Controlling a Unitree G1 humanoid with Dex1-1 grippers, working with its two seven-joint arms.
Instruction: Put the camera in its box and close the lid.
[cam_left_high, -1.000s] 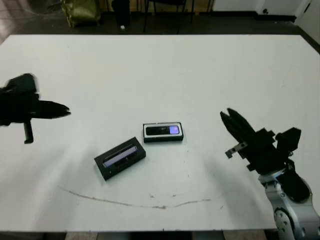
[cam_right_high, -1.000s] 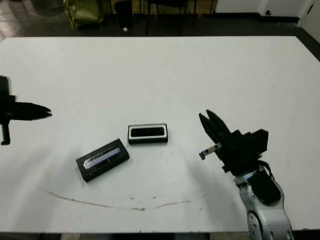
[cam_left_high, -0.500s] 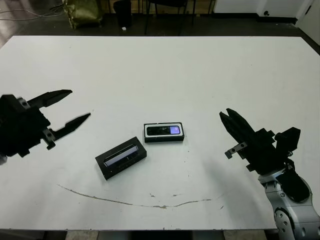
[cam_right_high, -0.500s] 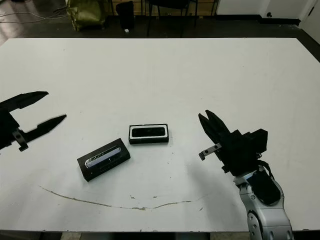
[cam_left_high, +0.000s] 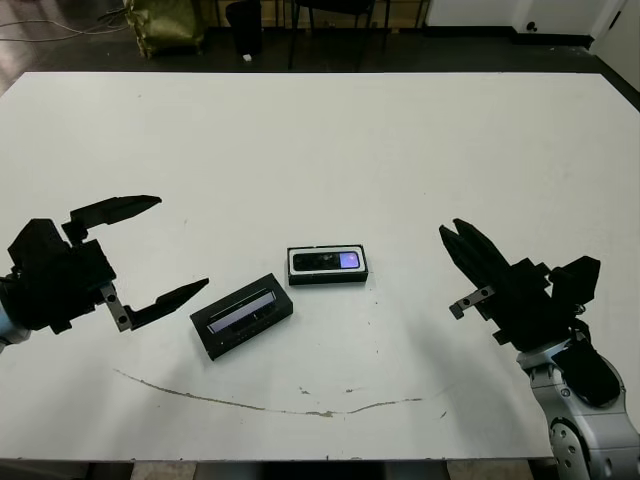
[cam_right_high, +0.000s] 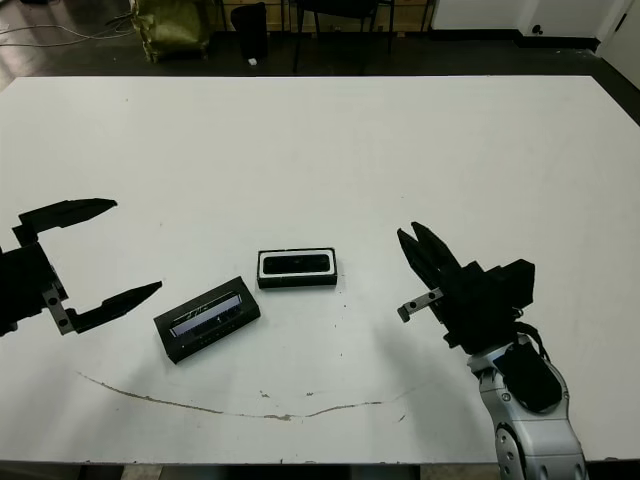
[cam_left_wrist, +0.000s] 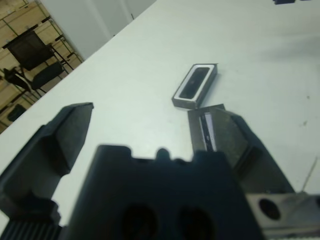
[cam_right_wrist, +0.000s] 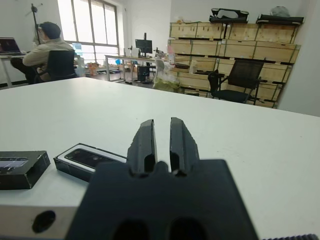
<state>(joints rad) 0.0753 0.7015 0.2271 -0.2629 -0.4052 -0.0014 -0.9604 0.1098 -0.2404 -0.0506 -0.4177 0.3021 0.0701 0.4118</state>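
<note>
The box (cam_left_high: 327, 266), a black tray with a white lining, rests near the table's middle. The camera (cam_left_high: 325, 261) lies inside it, its bluish screen facing up. The lid (cam_left_high: 241, 315), black with a glossy window, lies flat and angled just left of the box and nearer the front edge. My left gripper (cam_left_high: 180, 243) hangs wide open just left of the lid, holding nothing; one finger (cam_left_wrist: 235, 142) hides part of the lid (cam_left_wrist: 206, 129) in the left wrist view. My right gripper (cam_left_high: 450, 228) is shut and empty, well right of the box (cam_right_wrist: 89, 160).
A thin brown streak (cam_left_high: 250, 405) runs across the table near its front edge. Chairs and a bag (cam_left_high: 160, 22) stand beyond the far edge. In the right wrist view a person (cam_right_wrist: 47, 50) sits at a desk far behind the table.
My left gripper has swung in from the far left toward the lid and spread its fingers wide. The right arm, box, camera and lid have not moved.
</note>
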